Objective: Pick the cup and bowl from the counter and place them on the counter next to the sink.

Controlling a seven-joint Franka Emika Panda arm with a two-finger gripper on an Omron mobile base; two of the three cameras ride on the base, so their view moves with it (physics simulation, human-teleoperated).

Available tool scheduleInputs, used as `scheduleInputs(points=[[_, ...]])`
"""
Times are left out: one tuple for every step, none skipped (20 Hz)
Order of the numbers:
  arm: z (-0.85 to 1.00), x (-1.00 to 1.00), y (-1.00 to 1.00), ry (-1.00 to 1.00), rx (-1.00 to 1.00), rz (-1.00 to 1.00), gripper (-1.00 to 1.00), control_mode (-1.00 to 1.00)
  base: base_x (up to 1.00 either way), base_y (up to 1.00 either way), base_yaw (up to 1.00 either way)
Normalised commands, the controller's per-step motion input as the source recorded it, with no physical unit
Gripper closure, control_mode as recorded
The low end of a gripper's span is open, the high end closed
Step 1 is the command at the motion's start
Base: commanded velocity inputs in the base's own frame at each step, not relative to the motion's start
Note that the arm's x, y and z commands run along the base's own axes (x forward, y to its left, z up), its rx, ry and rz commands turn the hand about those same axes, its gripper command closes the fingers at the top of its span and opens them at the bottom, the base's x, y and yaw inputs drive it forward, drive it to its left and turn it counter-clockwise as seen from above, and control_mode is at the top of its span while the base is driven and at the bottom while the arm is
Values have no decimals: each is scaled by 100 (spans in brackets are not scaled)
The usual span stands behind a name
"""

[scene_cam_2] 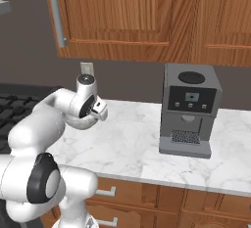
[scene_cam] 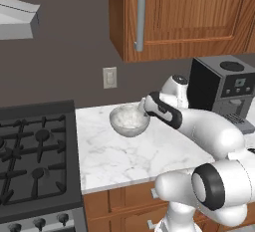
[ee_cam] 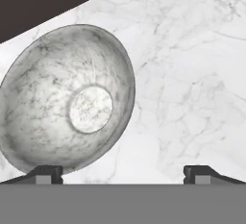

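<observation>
Hand (ee_cam: 123,174) spread wide, holding nothing, hovering just above the bowl (ee_cam: 67,100). Hand view: my two dark fingertips (ee_cam: 45,172) stand far apart at the bottom, one right at the bowl's near rim, the other over bare marble. So I'm offset to one side of the bowl, not centred on it.

Bowl (scene_cam: 129,120) sits upright on the surface (scene_cam: 124,156), toward the back wall, between the black stovetop (scene_cam: 35,161) and the coffee machine (scene_cam: 224,89). Nothing in it as far as I can see; pale speckled inside, lighter round patch at the bottom. My wrist sits right beside its rim in the left base view. In the right base view the bowl (scene_cam_2: 84,123) is mostly hidden behind my wrist, just a sliver of rim below it.

Cup: can't spot one. Sink: can't spot it either; likely off to one side.

Step, my read: approach for the bowl pick, grasp not yet made. Bowl looks wider than my spread, so a rim pinch seems the way: one finger inside, one outside the wall.

Next move calls for: shift so the rim lands between my fingers, drop a little, close on the wall, lift straight. Risk: glossy curved wall could slip or tip the bowl if I close off-centre. Then a carry to the spot beside the sink, probably with a base drive.
</observation>
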Motion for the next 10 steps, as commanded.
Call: scheduleInputs(points=[[-16, 33, 11, 0, 0, 0, -100, -100, 0, 0, 0], [-15, 32, 4, 0, 0, 0, -100, -100, 0, 0, 0], [-14, 30, 0, 0, 0, 0, -100, -100, 0, 0, 0], [-11, 28, 0, 0, 0, 0, -100, -100, 0, 0, 0], [-9, 25, 0, 0, 0, 0, -100, -100, 0, 0, 0], [-6, 23, 0, 0, 0, 0, -100, -100, 0, 0, 0], [-3, 20, 0, 0, 0, 0, -100, -100, 0, 0, 0], [0, 17, 0, 2, 0, 0, -100, -100, 0, 0, 0], [-4, 24, 0, 3, 0, 0, -100, -100, 0, 0, 0], [-9, 30, 0, 4, 0, 0, -100, -100, 0, 0, 0]])
